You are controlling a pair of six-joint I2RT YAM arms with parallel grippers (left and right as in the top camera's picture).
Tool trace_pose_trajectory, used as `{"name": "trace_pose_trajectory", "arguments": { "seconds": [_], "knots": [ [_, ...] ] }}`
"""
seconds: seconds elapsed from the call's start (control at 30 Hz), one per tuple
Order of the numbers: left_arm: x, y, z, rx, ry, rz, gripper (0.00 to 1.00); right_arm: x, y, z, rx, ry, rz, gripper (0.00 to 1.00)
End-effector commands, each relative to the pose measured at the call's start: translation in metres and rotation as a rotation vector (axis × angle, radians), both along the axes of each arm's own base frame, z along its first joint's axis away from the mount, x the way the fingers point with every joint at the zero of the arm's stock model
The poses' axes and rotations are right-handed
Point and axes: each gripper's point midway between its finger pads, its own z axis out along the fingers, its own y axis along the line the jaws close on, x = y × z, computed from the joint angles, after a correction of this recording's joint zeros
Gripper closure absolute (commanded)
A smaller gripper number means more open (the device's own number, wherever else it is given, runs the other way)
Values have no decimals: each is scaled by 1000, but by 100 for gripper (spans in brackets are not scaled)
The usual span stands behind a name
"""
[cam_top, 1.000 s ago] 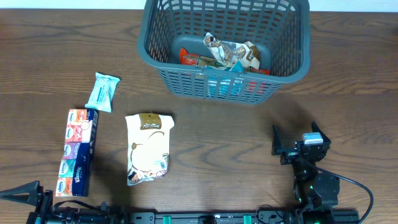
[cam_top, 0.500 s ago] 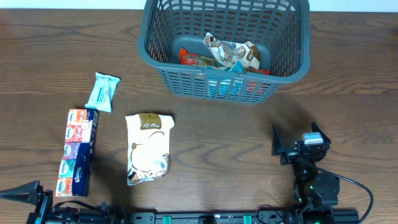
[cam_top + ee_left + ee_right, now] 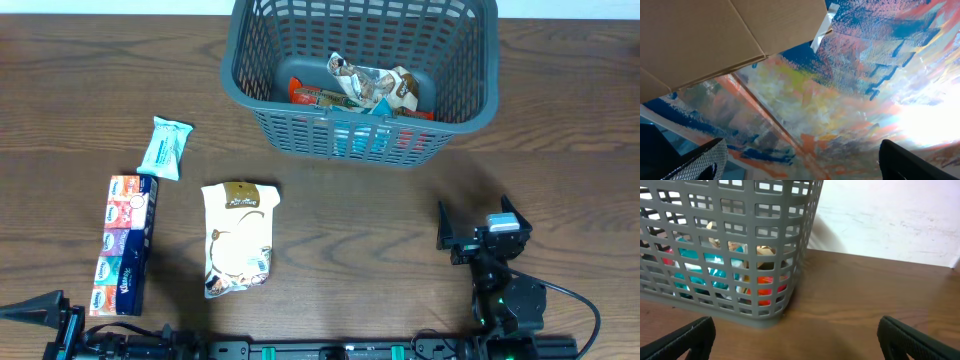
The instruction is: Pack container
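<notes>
The dark grey slotted basket [image 3: 300, 120] stands at the back middle of the table and holds several snack packets [image 3: 372, 88]. It also shows in the right wrist view [image 3: 715, 240], ahead and to the left. A cream snack bag [image 3: 238, 237], a row of small tissue packs [image 3: 124, 243] and a pale blue packet [image 3: 165, 147] lie on the table at the left. My right gripper [image 3: 478, 225] is open and empty at the front right, pointing at the basket; its fingertips frame bare table [image 3: 797, 340]. My left gripper [image 3: 800, 160] is open, empty, pointing up off the table.
The left wrist view shows a cardboard box [image 3: 715, 35] and a painted surface [image 3: 850, 90] overhead. A white wall [image 3: 890, 215] stands behind the table's far edge. The wooden tabletop [image 3: 350, 230] lies between the basket and my right gripper.
</notes>
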Motion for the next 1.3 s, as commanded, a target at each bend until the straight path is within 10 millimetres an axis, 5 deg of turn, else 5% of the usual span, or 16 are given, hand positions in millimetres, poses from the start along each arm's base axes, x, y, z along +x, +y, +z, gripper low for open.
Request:
{"name": "trace_pose_trajectory", "arguments": {
  "seconds": [0.0,0.8,1.27],
  "knots": [
    [-6,1,2,-14,-49,-3,5,0,-1,-1,-10,0,-4,1],
    [-1,-8,18,120,-16,-11,5,0,-1,-1,-10,0,-4,1],
    [26,-91,93,832,298,109,5,0,-1,-1,-10,0,-4,1]
  ]
}}
